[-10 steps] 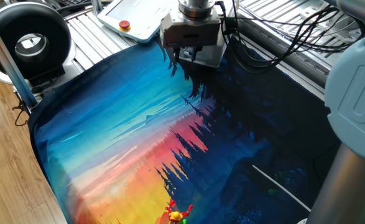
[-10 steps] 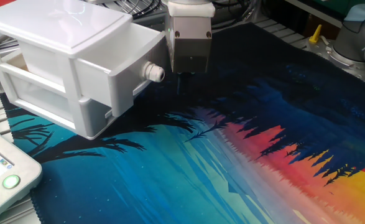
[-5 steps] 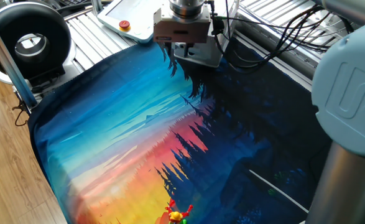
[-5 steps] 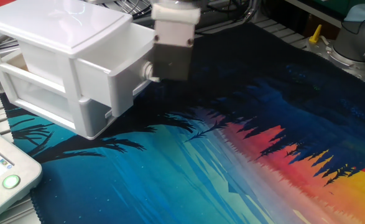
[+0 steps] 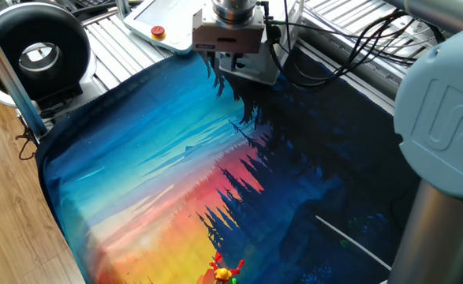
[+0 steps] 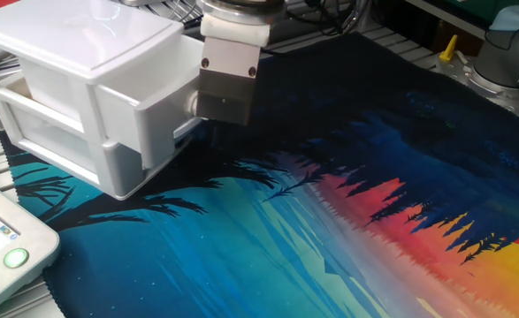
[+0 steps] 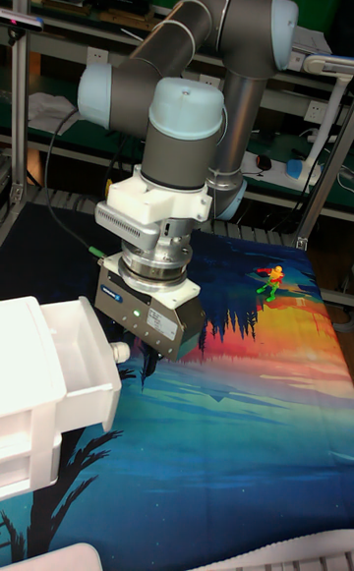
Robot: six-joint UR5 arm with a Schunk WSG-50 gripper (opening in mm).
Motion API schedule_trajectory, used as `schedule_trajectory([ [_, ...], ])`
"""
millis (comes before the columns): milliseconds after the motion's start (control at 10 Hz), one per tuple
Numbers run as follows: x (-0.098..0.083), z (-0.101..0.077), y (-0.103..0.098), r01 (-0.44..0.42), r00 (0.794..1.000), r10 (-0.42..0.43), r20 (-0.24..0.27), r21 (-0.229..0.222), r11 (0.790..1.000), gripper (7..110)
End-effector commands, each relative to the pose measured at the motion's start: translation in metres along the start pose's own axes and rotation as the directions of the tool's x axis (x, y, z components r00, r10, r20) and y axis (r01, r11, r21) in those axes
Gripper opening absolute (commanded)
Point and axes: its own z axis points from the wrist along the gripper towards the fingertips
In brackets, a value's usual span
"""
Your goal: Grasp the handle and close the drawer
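The drawer (image 6: 148, 115) is the top one of a small white boxy unit (image 6: 73, 53) at the left of the other fixed view, and it sticks out partway. My gripper (image 6: 219, 124) stands right against the drawer's front, and its body covers most of the handle (image 6: 191, 103). In the tall view the round handle (image 7: 120, 350) shows just left of the gripper (image 7: 148, 374), whose dark fingers hang partly open with nothing between them. The gripper (image 5: 229, 65) hides the drawer in one fixed view.
A colourful sunset cloth (image 6: 330, 221) covers the table. A white panel with a red button (image 5: 158, 31) lies behind the gripper, and a black round device (image 5: 38, 51) stands at the left. A small toy figure (image 5: 225, 272) rests at the cloth's near edge. Cables (image 5: 349, 47) trail behind the arm.
The gripper has moved sideways toward the white unit, reaching the drawer's front. The drawer has slid partway back into the unit.
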Motion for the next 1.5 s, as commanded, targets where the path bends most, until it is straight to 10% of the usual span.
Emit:
schedule_trajectory([
  [0, 0.002, 0.002, -0.010, -0.013, 1.000, 0.012, -0.009, -0.021, 1.000, 44],
  [1400, -0.012, 0.010, -0.011, -0.008, 0.999, 0.010, 0.043, -0.039, 0.999, 44],
])
